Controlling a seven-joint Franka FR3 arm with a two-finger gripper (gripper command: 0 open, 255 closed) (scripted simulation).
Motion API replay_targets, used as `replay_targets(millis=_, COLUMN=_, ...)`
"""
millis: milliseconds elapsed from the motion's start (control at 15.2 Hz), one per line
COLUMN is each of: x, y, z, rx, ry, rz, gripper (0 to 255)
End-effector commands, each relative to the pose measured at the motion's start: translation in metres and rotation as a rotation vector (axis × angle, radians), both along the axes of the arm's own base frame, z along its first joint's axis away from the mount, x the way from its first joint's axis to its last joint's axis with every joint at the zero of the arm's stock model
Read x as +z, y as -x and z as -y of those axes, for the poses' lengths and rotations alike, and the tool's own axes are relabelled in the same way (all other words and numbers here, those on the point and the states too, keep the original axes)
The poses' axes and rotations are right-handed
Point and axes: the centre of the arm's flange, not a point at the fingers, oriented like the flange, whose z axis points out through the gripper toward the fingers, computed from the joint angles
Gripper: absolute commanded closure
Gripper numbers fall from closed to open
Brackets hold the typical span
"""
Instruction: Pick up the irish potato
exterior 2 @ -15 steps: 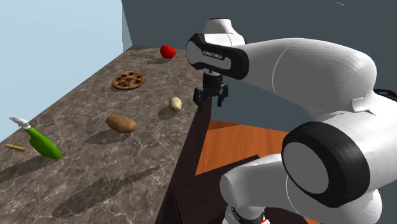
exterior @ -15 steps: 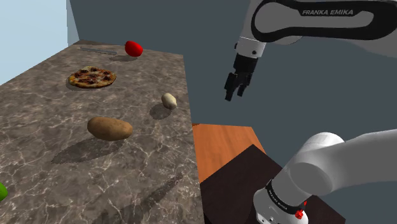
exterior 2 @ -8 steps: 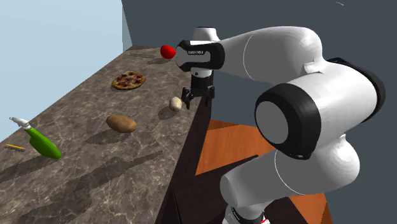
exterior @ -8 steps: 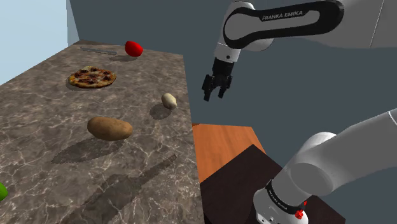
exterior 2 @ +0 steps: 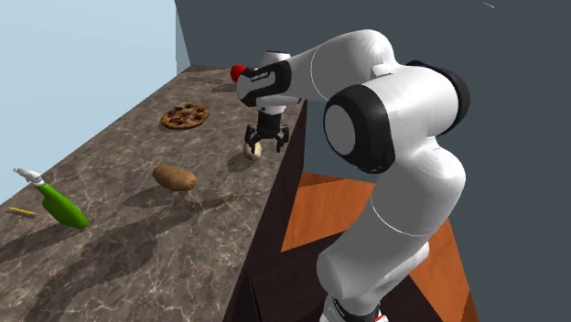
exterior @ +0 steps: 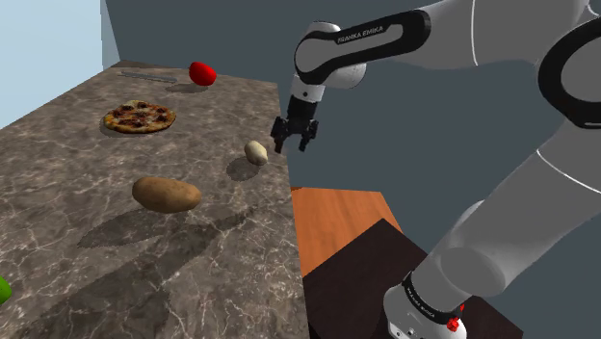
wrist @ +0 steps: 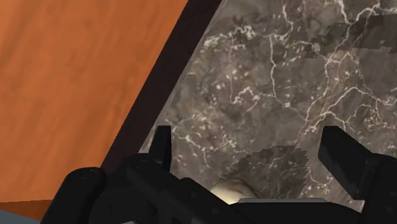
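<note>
Irish potato (exterior: 255, 152): one, small, pale and oval. It lies on the dark marbled countertop (exterior: 77, 250), near the counter's edge at the shoulder view's right.

Count on the counter:
- One larger brown potato (exterior: 166, 195), lying apart from the pale one, toward the shoulder view's lower left.
- One pizza (exterior: 140, 117), farther back.
- One red round fruit (exterior: 201, 73), near the far end.
- One thin grey utensil (exterior: 149, 75), just beside the red fruit.
- One green bottle (exterior 2: 62, 209) with a white top, lying on its side at the near end in the second exterior view.
- One short yellow stick (exterior 2: 20, 211), beside the bottle.

My pincer (exterior: 291, 146): I hold the two black fingers spread wide, with the pale potato showing between them in the wrist view. I grip nothing and touch nothing that I can see. In the shoulder view I hang over the counter's edge, just beside the pale potato and slightly above it. In the second exterior view my hand overlaps the potato (exterior 2: 255, 150). In the wrist view the potato (wrist: 232, 188) shows pale, close to my hand and partly hidden by it. An orange wood-look floor (exterior: 337, 217) lies beyond the counter's edge.
</note>
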Motion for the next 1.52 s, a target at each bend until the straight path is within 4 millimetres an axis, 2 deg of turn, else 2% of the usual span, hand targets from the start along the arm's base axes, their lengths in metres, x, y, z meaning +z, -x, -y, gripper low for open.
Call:
replay_targets(millis=0, x=-0.011, y=-0.023, z=-0.003, rx=-0.024, ry=-0.011, rz=0.001, gripper=0)
replay_targets(millis=462, x=-0.052, y=-0.1, z=-0.019, rx=-0.104, ry=-0.047, rz=0.001, gripper=0)
replay_targets(millis=990, x=-0.095, y=-0.105, z=-0.02, rx=-0.108, ry=-0.049, rz=0.001, gripper=0)
replay_targets(millis=1122, x=-0.095, y=-0.105, z=-0.02, rx=-0.108, ry=-0.049, rz=0.001, gripper=0)
replay_targets(millis=1188, x=-0.095, y=-0.105, z=-0.02, rx=-0.108, ry=-0.049, rz=0.001, gripper=255)
replay_targets(millis=1452, x=-0.095, y=-0.106, z=-0.02, rx=-0.108, ry=-0.049, rz=0.001, gripper=255)
